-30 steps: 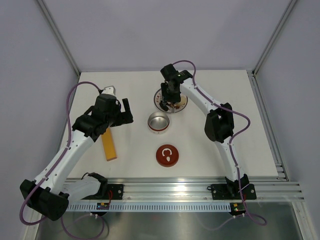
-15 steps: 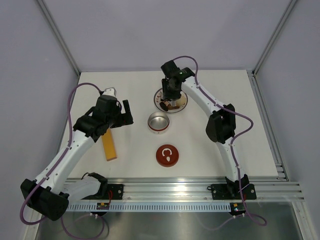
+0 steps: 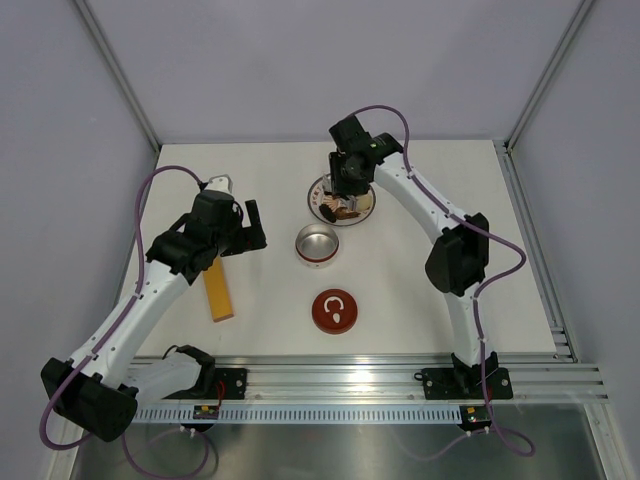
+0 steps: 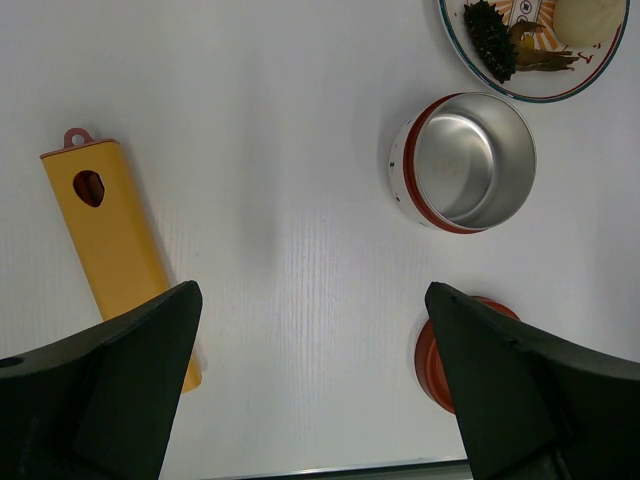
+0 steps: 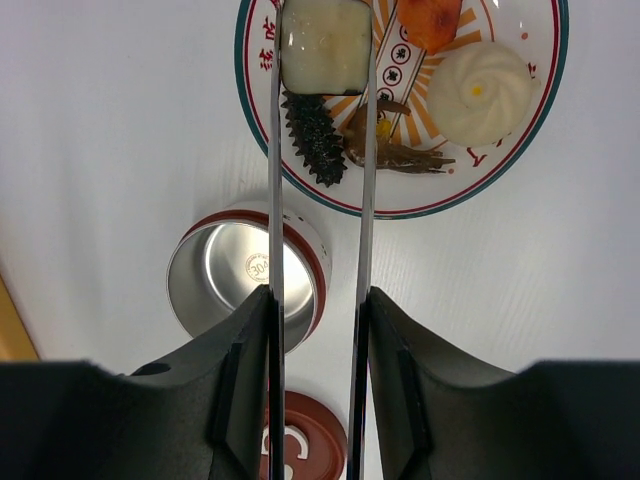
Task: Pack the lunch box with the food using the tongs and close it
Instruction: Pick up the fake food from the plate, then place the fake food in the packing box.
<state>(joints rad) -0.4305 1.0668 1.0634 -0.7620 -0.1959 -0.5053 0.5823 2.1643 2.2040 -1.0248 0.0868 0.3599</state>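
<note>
Evidently the tongs (image 5: pixel 275 180) have just been squeezed. The right gripper (image 5: pixel 318 300) clamps their two thin arms, and its jaws have drawn in a little over the last second. The arms now run narrow and almost parallel up the middle of the right wrist view. At their tips, top centre of that frame, a beige piece (image 5: pixel 322 45) sits pinched between them.

In the overhead view the right wrist has also shifted toward the top of the frame from where it hung over the plate (image 5: pixel 440 200). That looks like the start of a lift, though I cannot tell whether the piece is clear of the plate.

The rest of the food lies on the plate around the tips:
- a black spiky piece (image 5: pixel 315 140) just below them
- a brown piece (image 5: pixel 395 150) beside that
- a white bun (image 5: pixel 480 90) at the upper right
- an orange piece (image 5: pixel 430 20) at the top edge

The lunch box (image 5: pixel 225 290) stands empty just below the plate, lower left of centre. Its lid (image 5: pixel 305 445) peeks in at the bottom edge, apart from it.

Far off at the left of the overhead view, the left gripper (image 3: pixel 245 225) has not moved. Its jaws are wide with nothing in them, and it hangs near the yellow bar (image 4: pixel 115 250).

I judge the first piece secured. What it needs next is a short carry down the frame to the tin with the squeeze kept steady. Nothing is packed yet and the lid is still off.
</note>
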